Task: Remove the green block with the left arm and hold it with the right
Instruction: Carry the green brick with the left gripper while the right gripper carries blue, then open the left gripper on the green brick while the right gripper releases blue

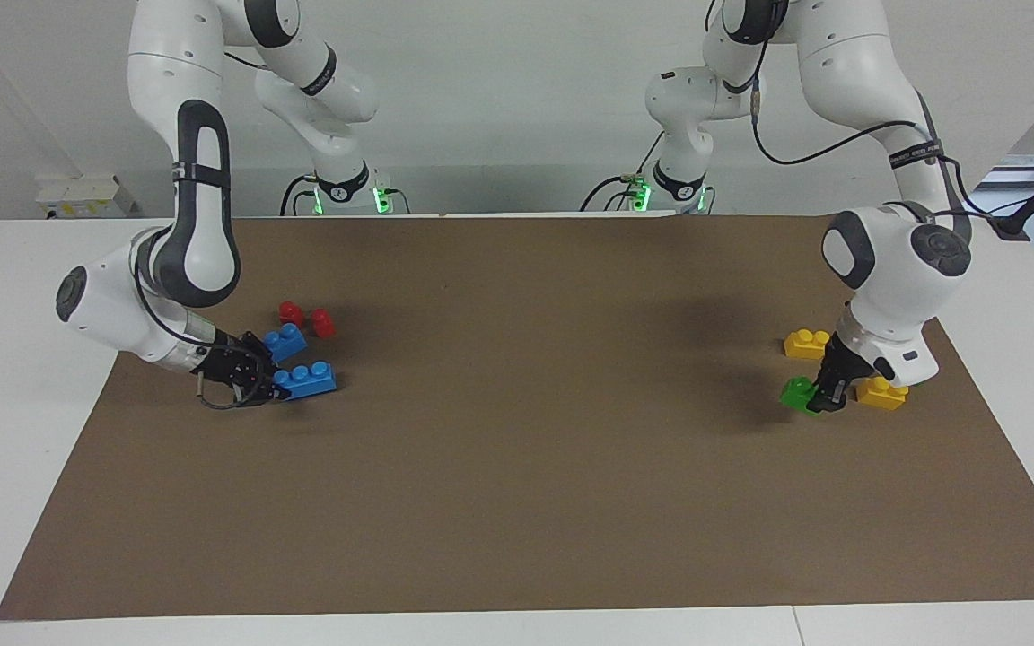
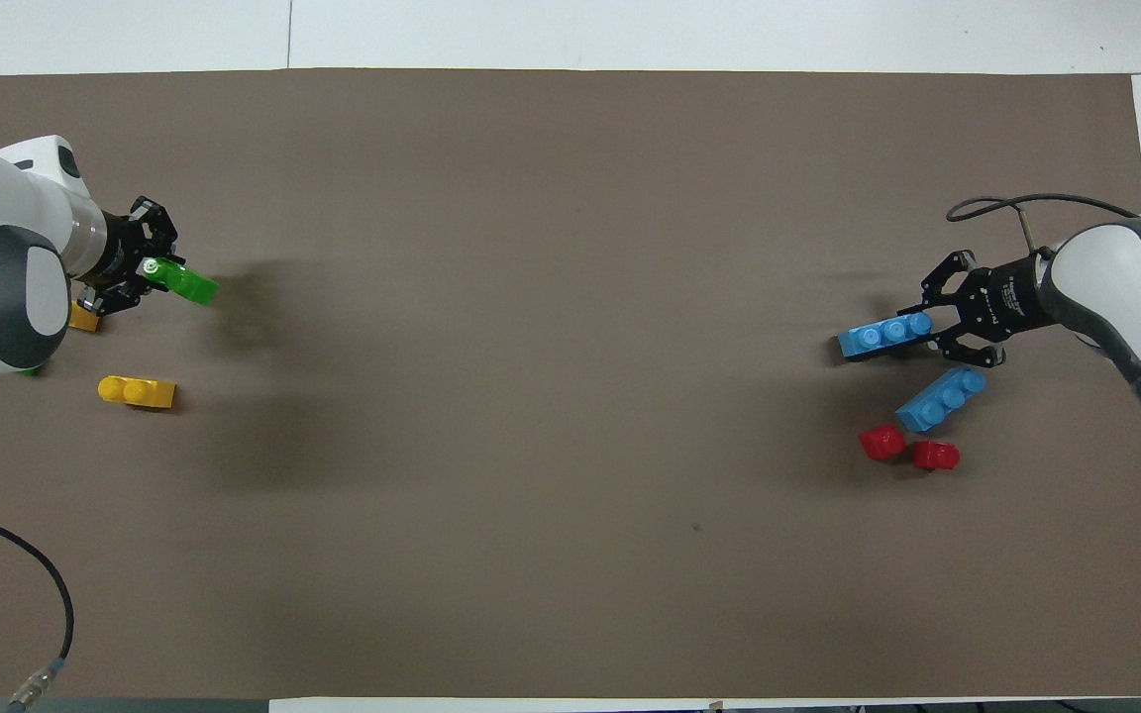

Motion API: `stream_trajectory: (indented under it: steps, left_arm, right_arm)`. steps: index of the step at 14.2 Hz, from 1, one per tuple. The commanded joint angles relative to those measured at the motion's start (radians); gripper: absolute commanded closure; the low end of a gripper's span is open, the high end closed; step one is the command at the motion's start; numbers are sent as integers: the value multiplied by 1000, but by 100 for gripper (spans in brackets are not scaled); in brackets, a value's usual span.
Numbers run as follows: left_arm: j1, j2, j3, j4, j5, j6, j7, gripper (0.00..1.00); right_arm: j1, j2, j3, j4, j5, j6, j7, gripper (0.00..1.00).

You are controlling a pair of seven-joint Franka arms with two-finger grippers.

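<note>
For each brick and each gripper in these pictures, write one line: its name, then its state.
Left gripper: shut on one green block.
Small bright-green plastic green block: gripped, tilted.
Second green block: lying under the left arm.
Right gripper: shut on one blue brick.
Long blue plastic brick: gripped at one end.
Second blue brick: lying free.
Two yellow bricks: lying apart.
Two red pieces: lying together.

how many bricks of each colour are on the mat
blue bricks: 2
red bricks: 2
yellow bricks: 2
green bricks: 2, one in the left tool
total: 8
</note>
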Motion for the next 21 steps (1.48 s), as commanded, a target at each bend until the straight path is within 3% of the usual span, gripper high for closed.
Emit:
stream_trajectory:
  steps: [1,3,5,6,7,8,12,14,18,21]
  left_arm:
    - [3,66,-1,39,23,51,14,100]
    - [8,69,-1,25,21,88,19,100]
    - [3,69,-1,19,20,96,61,100]
    - [-2,69,-1,18,20,100,66,1]
    - [-2,68,-1,19,20,100,66,0]
    - [-3,68,-1,22,20,99,66,0]
    - [6,24,-4,34,20,82,94,0]
    - [-2,-15,-4,42,20,56,115,0]
    - [-3,-76,-8,135,24,-143,239,0]
    - [-2,-124,-8,232,24,-329,457,0]
  right_arm:
    - [-2,-34,4,-55,3,39,-2,100]
    - [-3,-35,4,-58,3,41,-4,100]
    - [-6,-35,4,-58,3,41,-4,92]
    - [-8,-38,4,-58,3,41,-4,78]
    - [-12,-38,4,-57,3,40,-4,56]
    - [-12,-38,4,-52,3,39,-5,40]
    - [-3,-38,4,-14,3,26,-4,17]
    - [0,-60,4,24,-12,-11,-7,1]
    - [66,-174,4,63,-95,-126,-17,0]
    - [109,-270,12,104,-198,-224,-143,0]
